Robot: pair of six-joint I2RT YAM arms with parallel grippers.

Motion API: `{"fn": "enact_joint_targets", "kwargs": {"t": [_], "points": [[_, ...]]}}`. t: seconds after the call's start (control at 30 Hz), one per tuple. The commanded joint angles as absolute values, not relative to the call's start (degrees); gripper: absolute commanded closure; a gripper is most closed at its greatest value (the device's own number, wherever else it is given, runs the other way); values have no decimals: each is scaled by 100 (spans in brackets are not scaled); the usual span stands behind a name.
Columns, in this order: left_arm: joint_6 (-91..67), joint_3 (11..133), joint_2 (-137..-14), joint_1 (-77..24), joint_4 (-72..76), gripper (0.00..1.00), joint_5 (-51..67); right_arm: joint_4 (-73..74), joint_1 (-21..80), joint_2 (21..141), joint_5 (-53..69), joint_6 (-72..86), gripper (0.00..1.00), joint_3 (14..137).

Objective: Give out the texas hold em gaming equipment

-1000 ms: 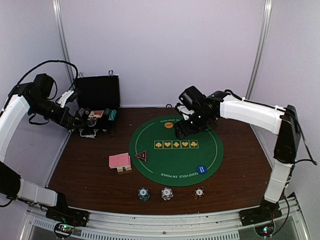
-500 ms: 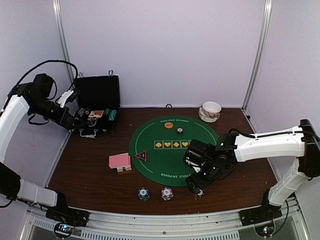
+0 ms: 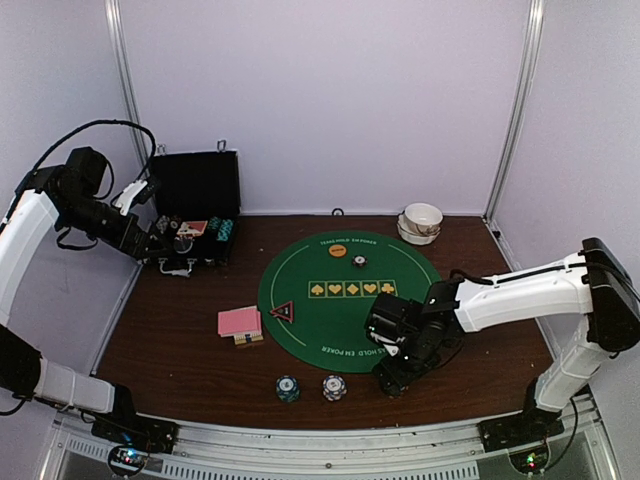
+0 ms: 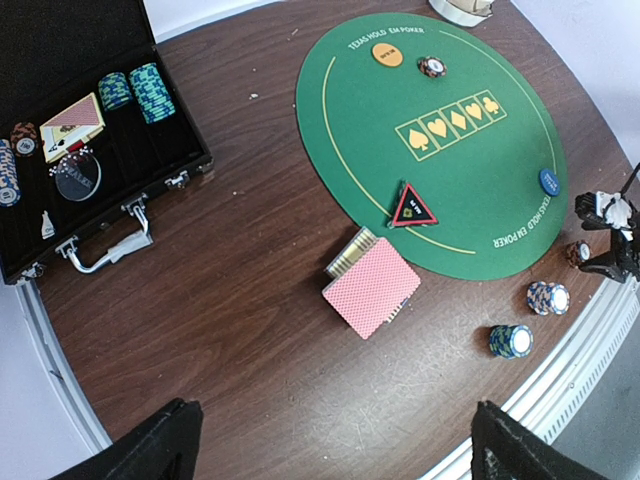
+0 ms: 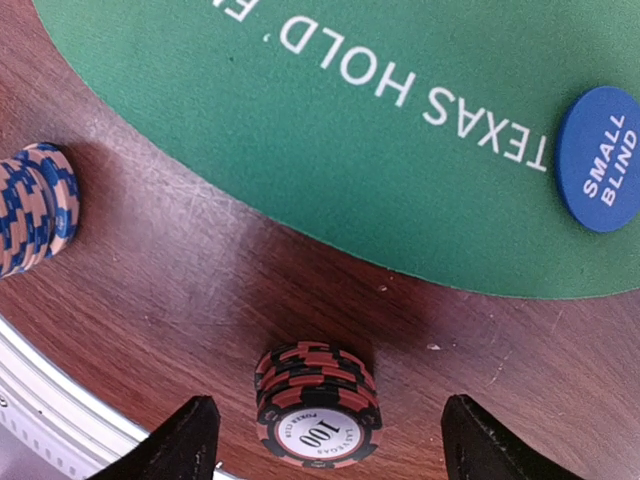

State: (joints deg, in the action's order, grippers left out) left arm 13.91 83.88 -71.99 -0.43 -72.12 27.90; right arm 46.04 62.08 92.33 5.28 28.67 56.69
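Note:
A red-and-black poker chip stack [image 5: 318, 405] stands on the wood just off the green mat [image 5: 350, 130]. My right gripper [image 5: 325, 445] is low over it and open, one finger on each side with gaps. In the top view the right gripper [image 3: 390, 378] hides that stack. The blue disc button [image 5: 600, 160] lies on the mat's edge. A blue-and-pink stack [image 5: 35, 208] stands to the left. The pink-backed cards [image 4: 370, 288], triangle marker [image 4: 411, 207], orange button [image 4: 387, 54] and a small chip [image 4: 431, 67] stack show under my open, empty left gripper [image 4: 335, 455].
The open black case [image 3: 195, 215] sits at the back left, with my left gripper [image 3: 165, 245] hovering beside it. Stacked white bowls [image 3: 422, 222] stand at the back right. Two more chip stacks [image 3: 288, 388] [image 3: 334, 387] stand along the table's near edge.
My right arm swung from the mat's far side, leaving a small chip stack by the orange button, to the near edge and came down over the red-and-black stack. The left arm stayed put.

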Motion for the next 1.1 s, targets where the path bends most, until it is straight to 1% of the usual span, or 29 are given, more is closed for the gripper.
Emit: {"fn": "enact_joint_targets", "kwargs": {"t": [0.0, 0.7, 1.07], "points": [[1419, 8451, -7180, -53, -7174, 2, 2865, 4427, 6249, 9348, 588, 2856, 21, 5575], [1424, 8473, -7142, -53, -7183, 2, 2864, 4409, 6253, 9411, 585, 2830, 46, 5495], [1464, 8469, -7112, -53, -7217, 2, 2871, 4434, 6253, 9498, 678, 2779, 49, 5501]]}}
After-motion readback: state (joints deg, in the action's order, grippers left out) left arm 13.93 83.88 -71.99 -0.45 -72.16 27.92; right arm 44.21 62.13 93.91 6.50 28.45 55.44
